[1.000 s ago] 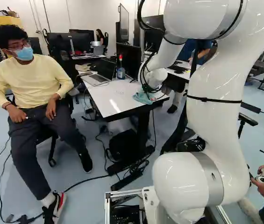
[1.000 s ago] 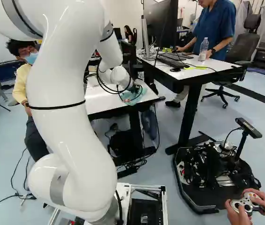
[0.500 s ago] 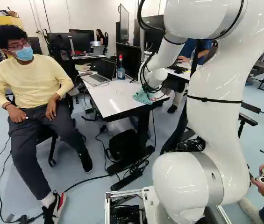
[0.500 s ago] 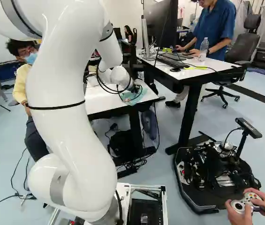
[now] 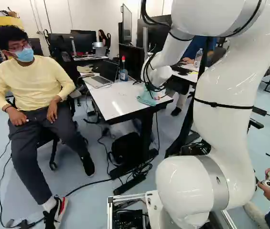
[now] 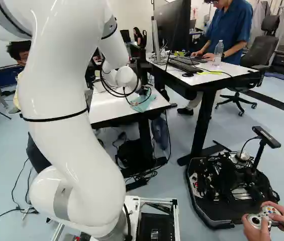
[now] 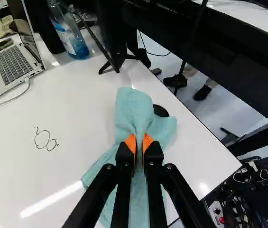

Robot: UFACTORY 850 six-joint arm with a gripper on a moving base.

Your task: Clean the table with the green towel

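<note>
Orange-padded fingers (image 7: 132, 142) are gripping the towel (image 7: 132, 110) from both sides, bunching its middle so that its loose ends are spreading over the white surface (image 7: 79, 109), presumably for wiping. With twelve o'clock pointing straight ahead of the fingers, a dark scribble (image 7: 49, 143) is showing at nine o'clock, apart from the towel and probably awaiting a wipe. Farther off, a bottle (image 7: 69, 32) with a label is standing at eleven o'clock and a laptop (image 7: 14, 65) is sitting open at ten, both leaving room for cleaning, it seems.

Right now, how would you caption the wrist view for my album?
Gripper closed on a green towel, a scribble beside it on the white table.
</note>
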